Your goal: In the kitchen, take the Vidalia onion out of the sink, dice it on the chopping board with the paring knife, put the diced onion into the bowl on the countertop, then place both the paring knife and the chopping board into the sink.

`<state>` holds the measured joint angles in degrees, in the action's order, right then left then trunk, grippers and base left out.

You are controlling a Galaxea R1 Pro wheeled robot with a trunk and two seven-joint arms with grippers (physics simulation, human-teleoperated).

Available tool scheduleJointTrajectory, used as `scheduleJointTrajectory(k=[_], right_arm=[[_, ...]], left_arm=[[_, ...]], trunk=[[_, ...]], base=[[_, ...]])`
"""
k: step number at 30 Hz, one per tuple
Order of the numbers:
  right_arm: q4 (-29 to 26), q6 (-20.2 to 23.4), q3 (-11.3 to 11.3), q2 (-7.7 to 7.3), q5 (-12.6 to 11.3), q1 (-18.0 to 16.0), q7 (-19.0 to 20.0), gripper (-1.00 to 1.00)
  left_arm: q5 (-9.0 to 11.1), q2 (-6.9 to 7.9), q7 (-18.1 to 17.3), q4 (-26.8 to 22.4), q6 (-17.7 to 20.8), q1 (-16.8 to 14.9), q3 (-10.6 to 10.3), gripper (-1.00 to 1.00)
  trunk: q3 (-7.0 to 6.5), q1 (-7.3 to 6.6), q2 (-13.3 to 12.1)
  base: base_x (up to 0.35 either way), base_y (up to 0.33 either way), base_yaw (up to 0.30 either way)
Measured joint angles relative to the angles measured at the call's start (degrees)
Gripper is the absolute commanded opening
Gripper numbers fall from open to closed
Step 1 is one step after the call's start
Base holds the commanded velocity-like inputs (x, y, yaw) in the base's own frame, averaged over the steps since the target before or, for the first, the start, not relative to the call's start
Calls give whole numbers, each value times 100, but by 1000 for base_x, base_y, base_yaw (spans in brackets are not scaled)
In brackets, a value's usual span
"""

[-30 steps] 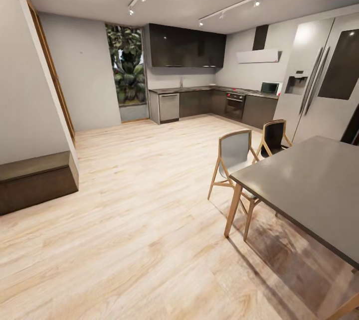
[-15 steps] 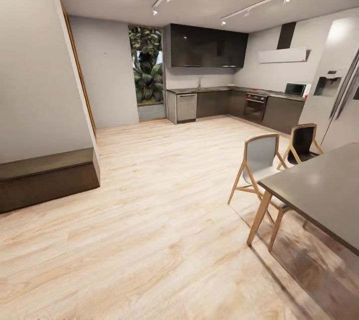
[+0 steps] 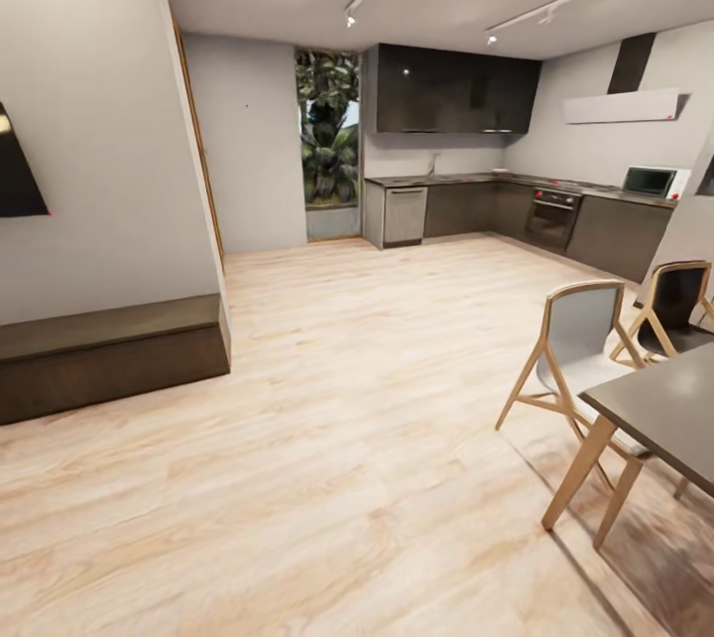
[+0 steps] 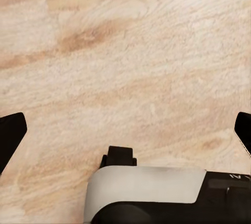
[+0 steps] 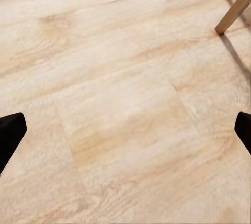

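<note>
The kitchen lies far across the room, where the grey countertop (image 3: 466, 179) runs over dark cabinets and a thin tap (image 3: 433, 163) rises from it. Onion, chopping board, paring knife and bowl are too far off to make out. In the left wrist view my left gripper (image 4: 125, 130) hangs open over bare wooden floor, its dark fingertips (image 4: 10, 130) wide apart. In the right wrist view my right gripper (image 5: 125, 130) is open too, above the floor, with nothing between its fingertips (image 5: 10, 130).
A dark dining table (image 3: 674, 409) with two wooden chairs (image 3: 580, 359) stands at the right. A low dark bench (image 3: 109, 354) sits against the left wall, under a dark screen (image 3: 18, 171). Broad wooden floor (image 3: 377, 339) stretches toward the kitchen. A table leg (image 5: 234, 12) is near my right gripper.
The whole head view has swung: kitchen, table and chairs slid to the right in the picture, the fridge mostly left the frame, and a dark wall screen came in at the left.
</note>
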<state>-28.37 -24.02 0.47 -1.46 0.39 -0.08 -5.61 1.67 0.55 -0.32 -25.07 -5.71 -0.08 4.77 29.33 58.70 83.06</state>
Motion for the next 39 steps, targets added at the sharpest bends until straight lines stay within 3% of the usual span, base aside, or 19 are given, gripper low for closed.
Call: scheduleJointTrajectory(k=[39], right_arm=[[8, -5, -1, -12, 0, 0, 5, 100]], left_arm=[[-2, -10, 0, 44, -4, 0, -10, 100]], trunk=[[1, 0, 0]], base=[[320, 0, 1]])
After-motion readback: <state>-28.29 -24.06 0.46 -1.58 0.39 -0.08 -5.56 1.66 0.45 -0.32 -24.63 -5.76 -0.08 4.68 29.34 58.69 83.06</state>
